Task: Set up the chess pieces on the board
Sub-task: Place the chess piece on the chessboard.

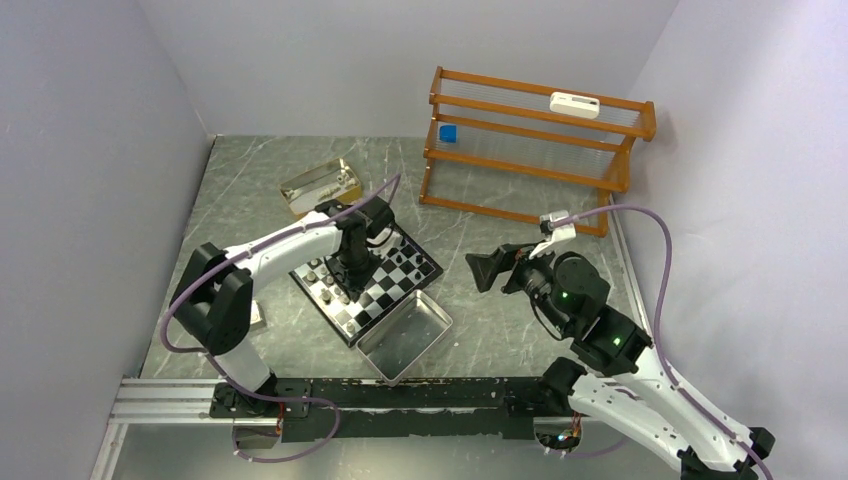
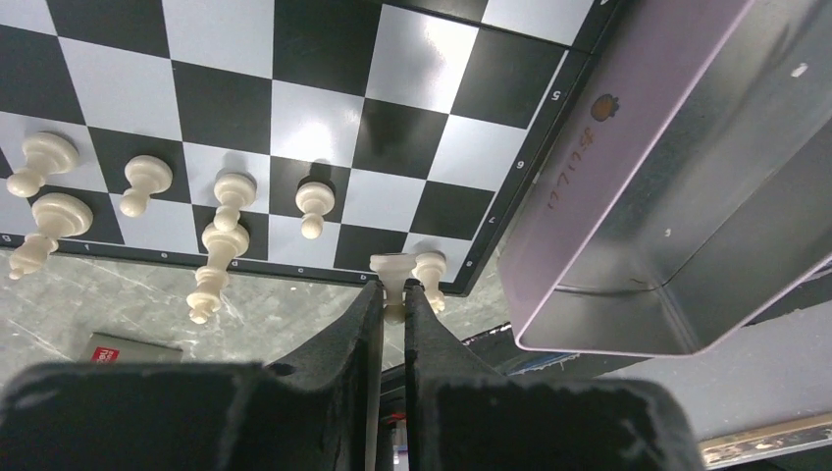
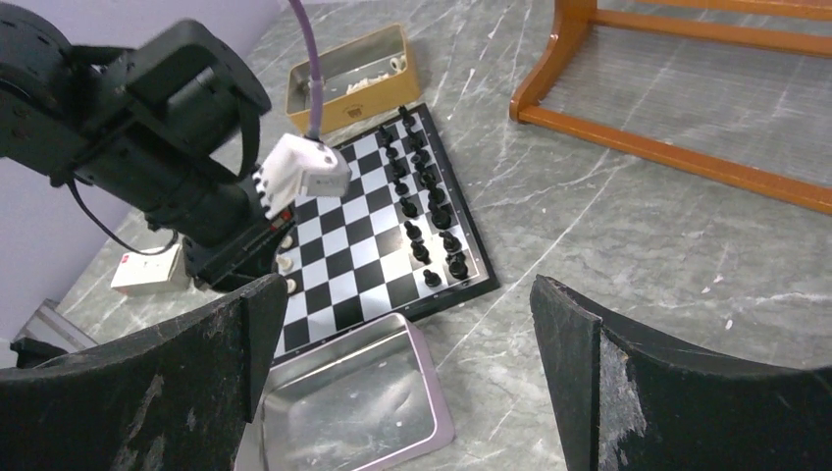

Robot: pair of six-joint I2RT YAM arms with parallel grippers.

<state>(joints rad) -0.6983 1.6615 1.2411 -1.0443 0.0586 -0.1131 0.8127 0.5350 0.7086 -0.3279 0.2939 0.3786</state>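
clamping a cream chess piece (image 2: 391, 263) at the rim of the board (image 2: 314, 128), the left gripper (image 2: 392, 294) is squeezing tight; the right gripper (image 3: 407, 294) is gaping.

Robot lab test cell: plain pale walls (image 1: 90, 150) box in a grey marbled table (image 1: 480, 320), two arms (image 1: 290, 243) bolted to a near metal rail (image 1: 160, 400)

I saw black chess pieces (image 3: 439, 214) lining the right edge of the board (image 3: 368, 221). The jaws of my right gripper (image 3: 407, 294) stood wide apart.
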